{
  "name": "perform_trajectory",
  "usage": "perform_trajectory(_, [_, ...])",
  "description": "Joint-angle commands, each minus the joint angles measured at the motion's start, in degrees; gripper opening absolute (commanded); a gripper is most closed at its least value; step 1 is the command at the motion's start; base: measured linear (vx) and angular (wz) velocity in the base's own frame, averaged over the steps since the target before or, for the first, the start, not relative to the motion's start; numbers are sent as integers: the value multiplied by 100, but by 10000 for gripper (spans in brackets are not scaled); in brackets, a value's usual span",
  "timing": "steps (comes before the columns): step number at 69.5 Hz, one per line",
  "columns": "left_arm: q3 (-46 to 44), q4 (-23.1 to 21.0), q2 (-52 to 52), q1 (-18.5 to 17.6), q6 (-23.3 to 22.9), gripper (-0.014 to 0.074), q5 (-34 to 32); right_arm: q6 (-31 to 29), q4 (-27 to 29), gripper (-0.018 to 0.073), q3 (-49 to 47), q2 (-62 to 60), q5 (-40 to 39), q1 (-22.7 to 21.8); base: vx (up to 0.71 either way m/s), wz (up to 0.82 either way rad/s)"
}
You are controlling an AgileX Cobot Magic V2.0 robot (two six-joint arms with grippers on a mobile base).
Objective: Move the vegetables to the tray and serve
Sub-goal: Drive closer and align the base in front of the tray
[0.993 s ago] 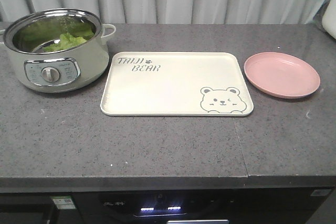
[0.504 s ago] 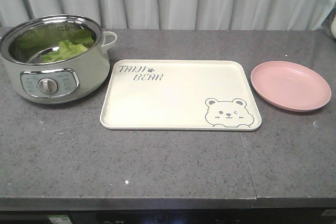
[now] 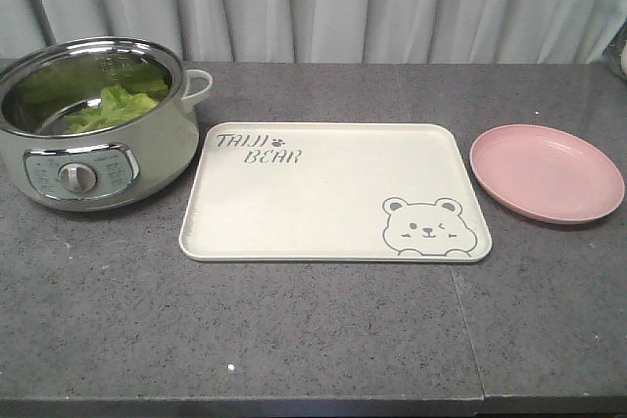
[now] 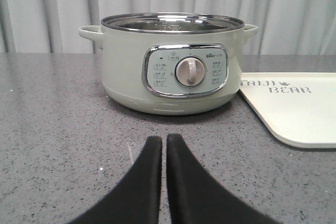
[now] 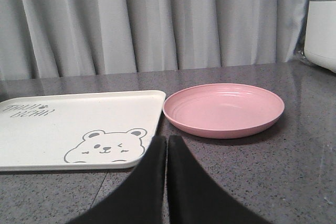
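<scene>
**Front view with both wrist views.** Over the preceding second the scene grew larger and slid downward in the front view. The lit appliance below the desk passed out of frame. The pot (image 3: 93, 159), the tray (image 3: 323, 203) and the pink plate (image 3: 546, 171) kept their places relative to one another. The change was therefore judged to be one of viewpoint, with the rig closing on the desk, and not of the objects. No transfer had yet begun.

The vegetables (image 3: 113, 108) lay inside the pot at far left. The tray lay bare at centre, just right of the pot. The pink plate stood just right of the tray without touching it.

The left claw (image 4: 164, 140) hung low over the desk, near the pot and facing its dial. Its jaws were drawn to a narrow slit and held nothing. The right claw (image 5: 167, 141) was equally narrow and empty, and pointed toward the gap between tray and plate.

**Hidden or unclear.**
- Neither arm appeared in the front view.
- In the left wrist view the pot wall concealed the vegetables entirely, and the tray was cut off at the right edge.
- In the right wrist view the pot lay outside the frame, and a white appliance (image 5: 321, 24) at far right was cropped.
- The front view clipped the left side of the pot.
- The number of leaves could not be told, and the panel markings round the dial were too small to read.
</scene>
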Motion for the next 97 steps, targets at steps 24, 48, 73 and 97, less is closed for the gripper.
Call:
perform_trajectory(24, [125,-4,-82,4,-13,-6,-424,-25,-34,-3,91,-40,-454,-35,1,0])
perform_trajectory(48, [125,-4,-82,4,-13,-6,-424,-25,-34,-3,91,-40,-454,-35,0,0])
perform_trajectory(73, [125,-4,-82,4,-13,-6,-424,-25,-34,-3,91,-40,-454,-35,0,0])
perform_trajectory(97, [125,-407,-82,4,-524,-6,-1358,3,861,-3,84,-40,-764,-35,0,0])
